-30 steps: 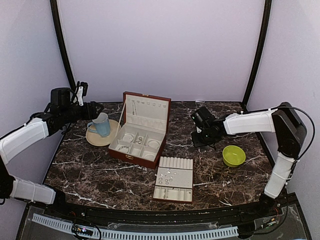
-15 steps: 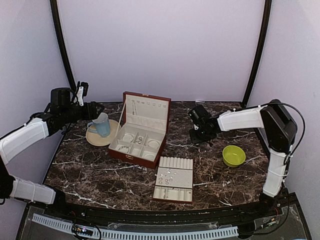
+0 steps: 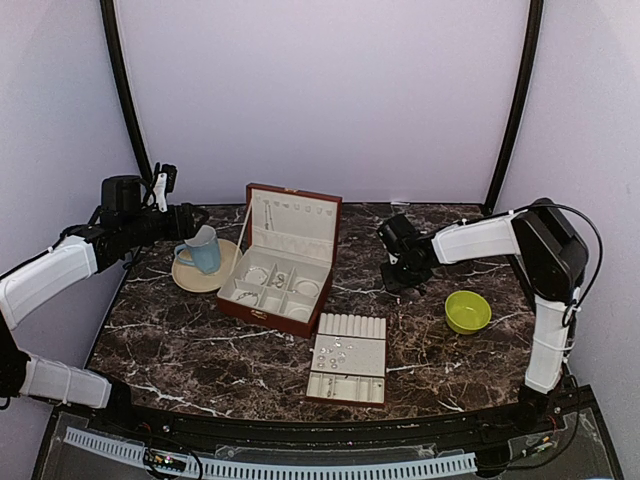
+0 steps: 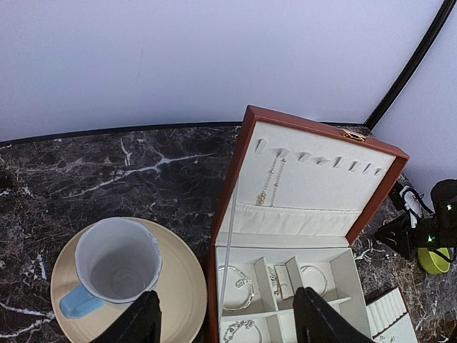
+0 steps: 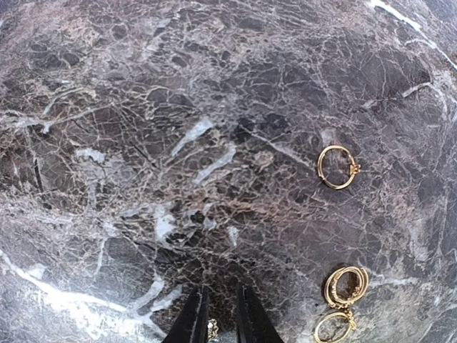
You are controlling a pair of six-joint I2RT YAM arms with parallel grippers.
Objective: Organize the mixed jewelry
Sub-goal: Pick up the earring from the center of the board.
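Right of the box (image 3: 262, 311), the right fingers (image 5: 189, 321) are narrow around a tiny stud (image 5: 212, 328), seemingly picking it up; the left fingers (image 4: 143, 325) are wide, empty. Next, lift it carefully to the box.

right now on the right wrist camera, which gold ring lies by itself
The single gold ring higher in the view, clear of the rest; the other gold rings lie bunched together at the lower edge.

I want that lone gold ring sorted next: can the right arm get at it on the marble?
Probably yes. The gold ring lies flat on bare marble, apart from the other rings, with nothing over it, just ahead of the right end effector.
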